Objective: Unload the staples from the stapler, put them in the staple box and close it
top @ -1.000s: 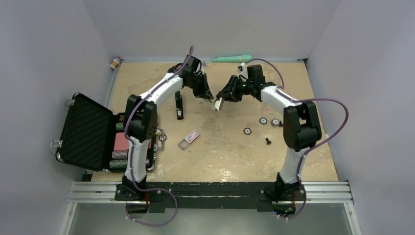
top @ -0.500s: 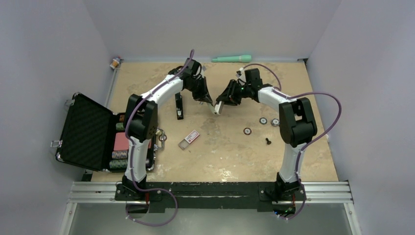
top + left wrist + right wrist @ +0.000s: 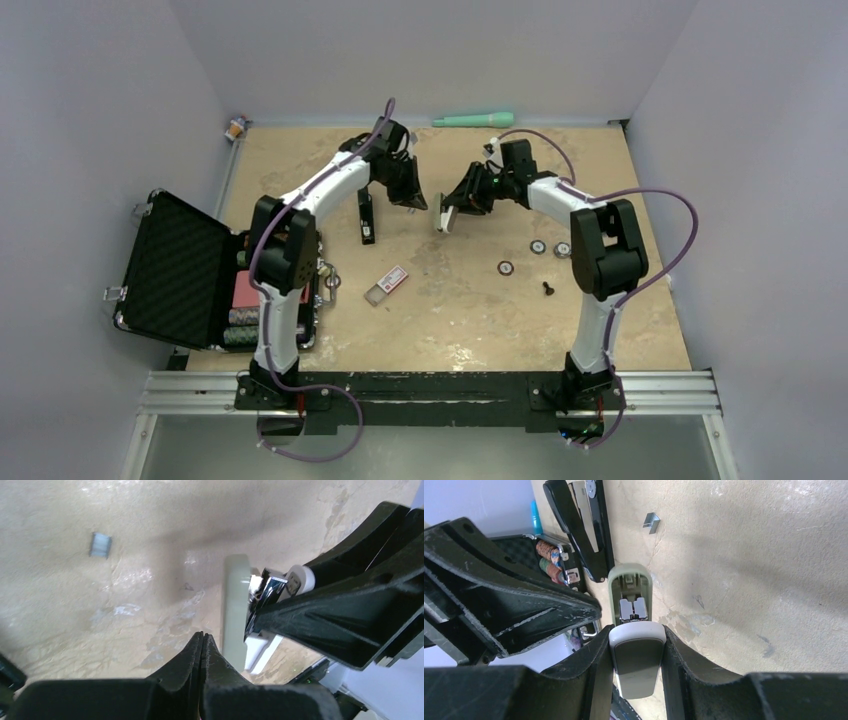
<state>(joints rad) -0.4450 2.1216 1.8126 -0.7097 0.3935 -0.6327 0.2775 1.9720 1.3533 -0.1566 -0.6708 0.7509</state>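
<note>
The slim black stapler [image 3: 366, 217] lies on the table left of both grippers, its silvery arm showing in the right wrist view [image 3: 584, 530]. A tiny silvery staples piece [image 3: 651, 522] lies on the table near it, and also shows in the left wrist view [image 3: 100, 545]. My right gripper [image 3: 452, 208] is shut on a pale green and white oblong case [image 3: 636, 652], hinged open with chrome inside, held tilted above the table. My left gripper [image 3: 202, 636] is shut and empty, just left of the case [image 3: 235, 610], not touching it.
An open black case [image 3: 180, 270] with poker chips stands at the left. A clear box with a red-and-white label [image 3: 388, 284] lies in the middle. Loose chips [image 3: 537, 247] and a small black piece [image 3: 547, 288] lie to the right. A green oblong [image 3: 473, 119] lies by the back wall.
My left gripper has drawn back slightly to the left, away from the case's tip. My right gripper has moved slightly down with the case.
</note>
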